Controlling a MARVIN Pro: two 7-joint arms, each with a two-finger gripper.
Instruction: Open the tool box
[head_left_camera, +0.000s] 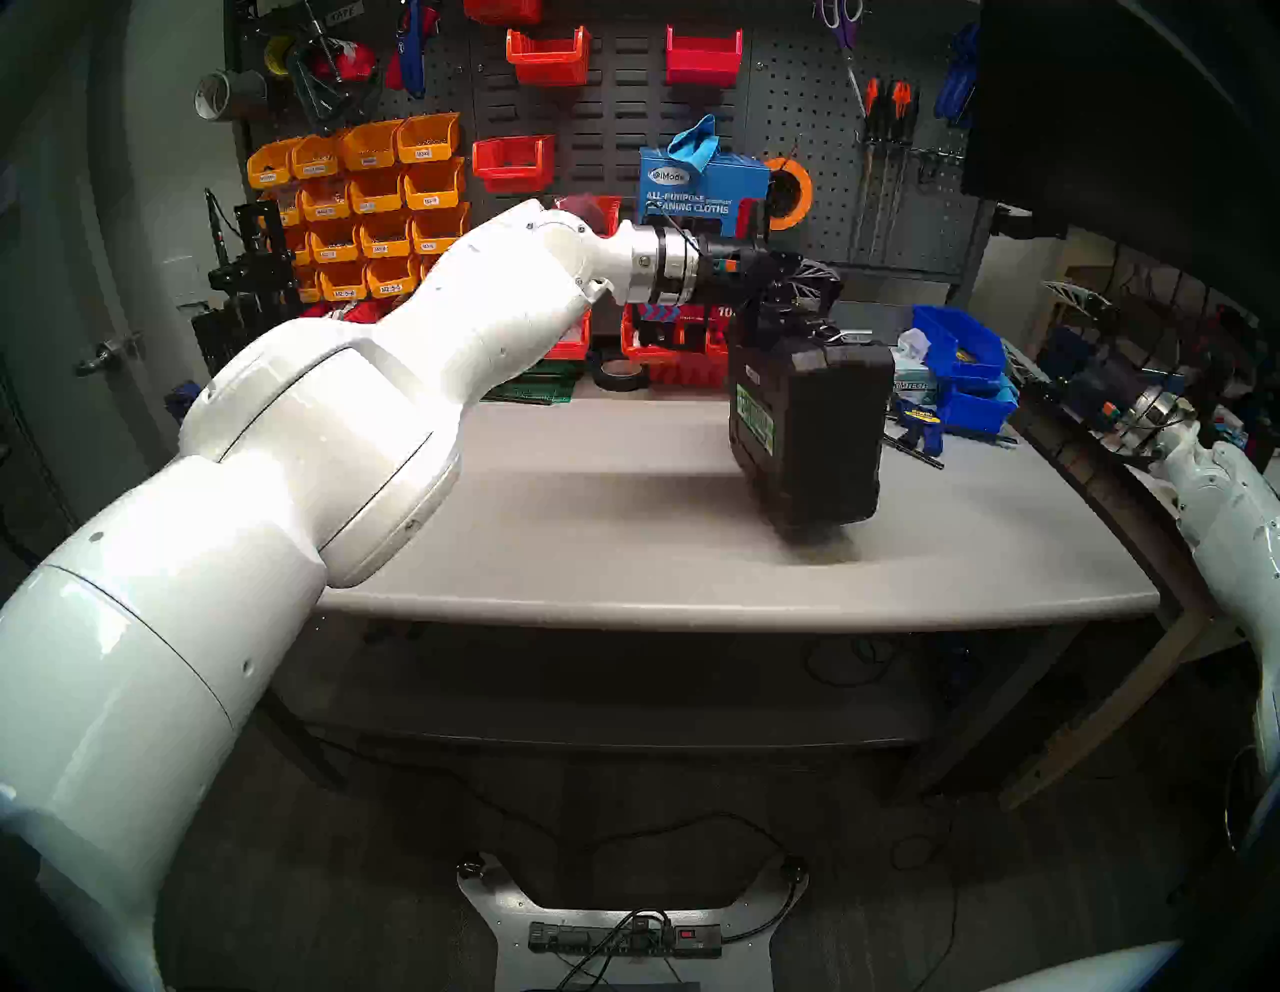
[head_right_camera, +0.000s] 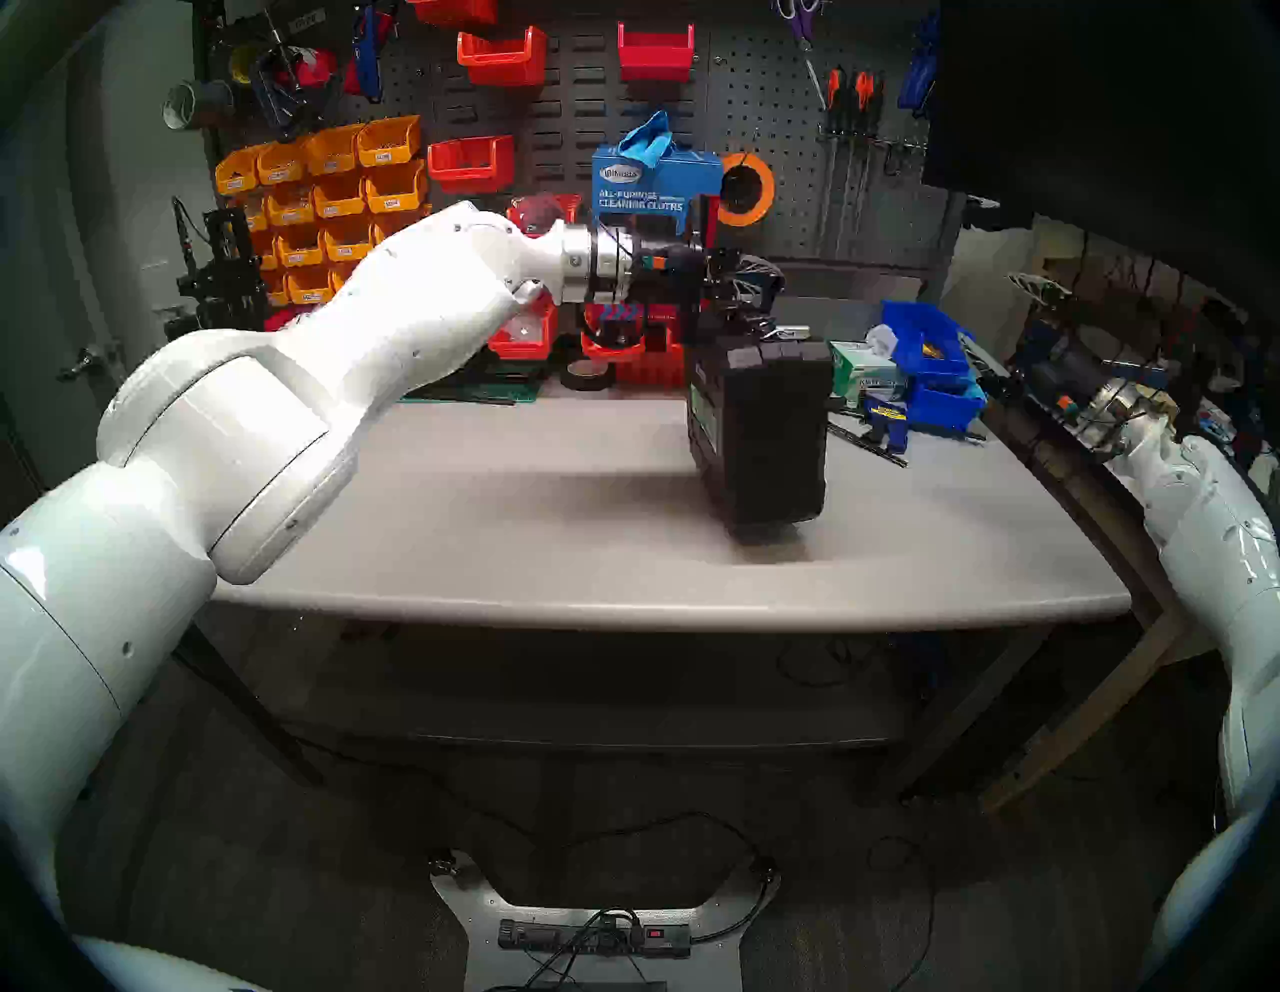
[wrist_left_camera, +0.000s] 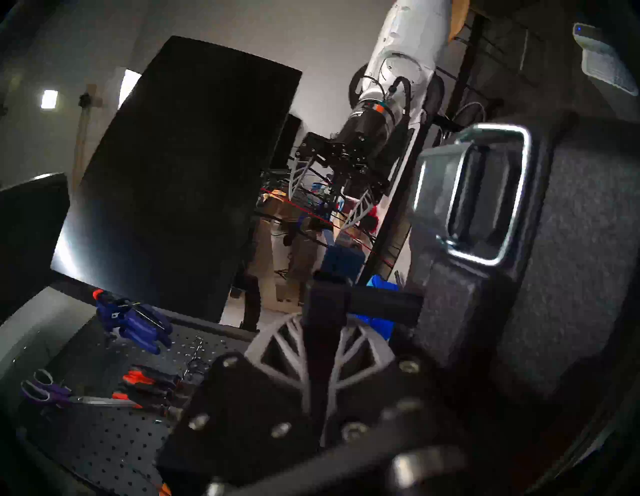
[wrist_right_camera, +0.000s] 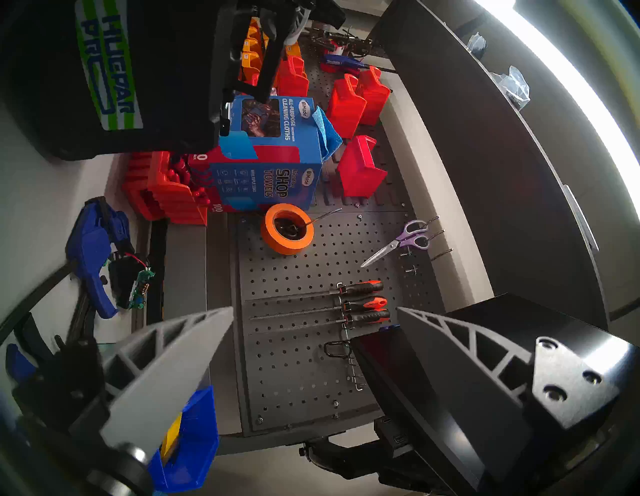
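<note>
Grey laminate covers the workbench top (head_left_camera: 554, 526), bare along its near edge. On its right half hangs or just touches down the black hard-plastic tool box (head_left_camera: 817, 429), upright on its narrow end, slightly tilted, green-and-white label facing left; whether its lower corner rests on the bench or floats just above it I cannot tell. The white left arm reaches across from the left, and the left gripper (head_left_camera: 796, 294) is clamped tight on the box's black carrying handle (wrist_left_camera: 367, 304) at the top, fingers level and pointing right. Beside the handle in the left wrist view sits one silver wire latch (wrist_left_camera: 485, 194), apparently fastened. Off the bench's right end, well apart from the box, the right gripper (wrist_right_camera: 311, 346) waits with its jaws spread wide and empty. Behind the box stand a blue cardboard cleaning-cloths box (head_left_camera: 699, 183) and, farther back, a dark pegboard (head_left_camera: 817, 138).

The step in hand looks like positioning the case, not opening it: the lid is shut. Next, I judge, the box needs laying flat with latches reachable, then each latch flipping.
</note>
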